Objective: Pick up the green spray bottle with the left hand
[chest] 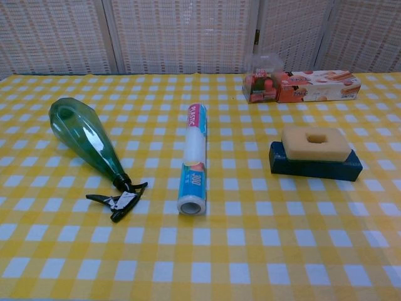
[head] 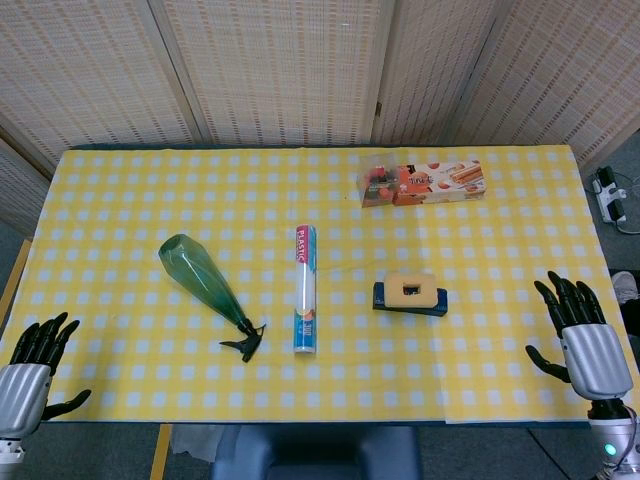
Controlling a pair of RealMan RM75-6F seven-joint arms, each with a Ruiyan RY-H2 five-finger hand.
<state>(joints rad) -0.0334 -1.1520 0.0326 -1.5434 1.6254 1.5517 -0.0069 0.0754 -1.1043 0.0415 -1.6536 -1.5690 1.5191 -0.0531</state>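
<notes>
Lying on its side, green spray bottle (head: 203, 275), left hand (head: 35, 362) apart

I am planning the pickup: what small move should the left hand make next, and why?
Probably bring the left hand forward and to the right, toward the green spray bottle. The hand is open at the table edge, holding nothing, and the bottle lies on its side well away from it.

Setting: staged test room, not a lived-in home. Evidence: surface (head: 130, 190) under yellow checked cloth; woven screens (head: 270, 70) as backdrop; power strip (head: 610, 195) on floor.
</notes>
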